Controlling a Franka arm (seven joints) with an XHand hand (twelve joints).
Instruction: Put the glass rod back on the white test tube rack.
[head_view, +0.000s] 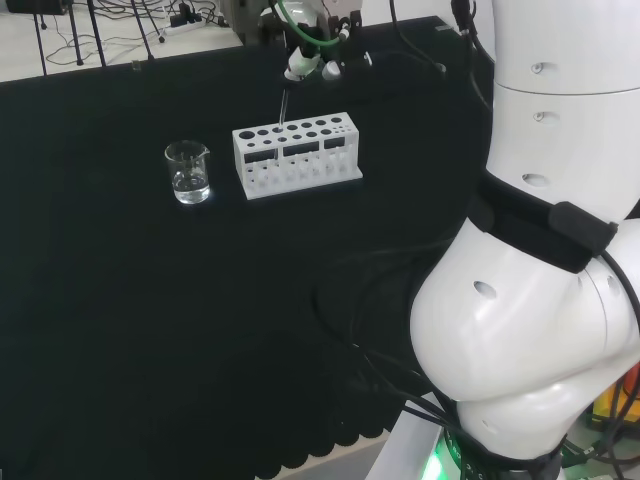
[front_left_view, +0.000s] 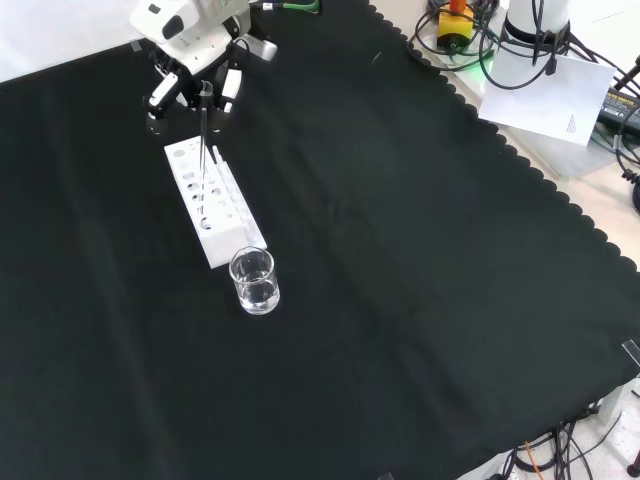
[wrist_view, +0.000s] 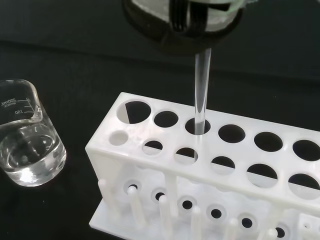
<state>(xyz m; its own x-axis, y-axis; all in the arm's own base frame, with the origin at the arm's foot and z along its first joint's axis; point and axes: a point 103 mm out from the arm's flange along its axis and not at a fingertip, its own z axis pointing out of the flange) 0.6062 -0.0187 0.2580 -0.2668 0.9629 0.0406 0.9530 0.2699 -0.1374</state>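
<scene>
Closest to the wrist camera, the white test tube rack (wrist_view: 215, 165) shows two rows of round holes in its top plate and a row of short pegs along its base. The glass rod (wrist_view: 201, 90) hangs upright from the hand (front_left_view: 195, 45), and its lower end stands in a hole of the rack's back row, the third from the end nearest the beaker (wrist_view: 27, 137). That beaker stands just beside the rack's end, apart from it, with clear liquid in its lower part; printed graduation marks run up its wall, too small to be sure of here. In the front view the hand's fingers (front_left_view: 205, 90) are curled in and pinch the rod's upper end above the rack's far end. In the head view the rack and beaker sit side by side on the black-clothed worktop (head_view: 150, 320), beaker to the left.
</scene>
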